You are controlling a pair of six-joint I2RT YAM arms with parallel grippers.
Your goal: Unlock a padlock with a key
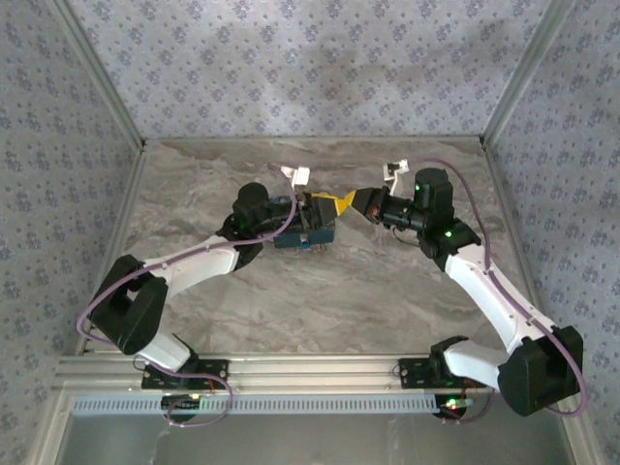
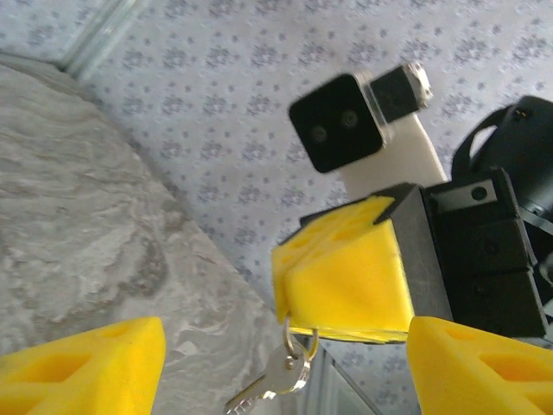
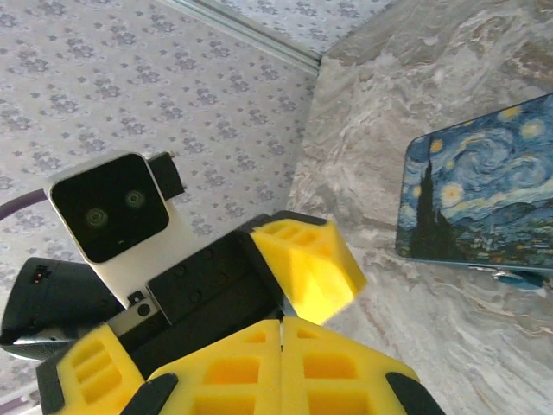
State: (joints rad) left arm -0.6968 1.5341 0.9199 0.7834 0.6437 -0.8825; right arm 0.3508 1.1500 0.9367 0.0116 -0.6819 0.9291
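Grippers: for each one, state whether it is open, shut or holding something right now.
Left gripper: open, holding nothing.
Right gripper: shut on the keys, which hang below its fingers.

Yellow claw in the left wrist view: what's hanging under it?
A key ring with a silver key dangles under the right gripper, whose fingers are shut. The part of the ring pinched between them is covered.

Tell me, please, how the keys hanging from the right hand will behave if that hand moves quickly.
The keys dangle freely below the shut right hand, so they would probably swing and twist with any quick move. They look like thin bright metal: likely stiff and light, and rather slippery to regrip.
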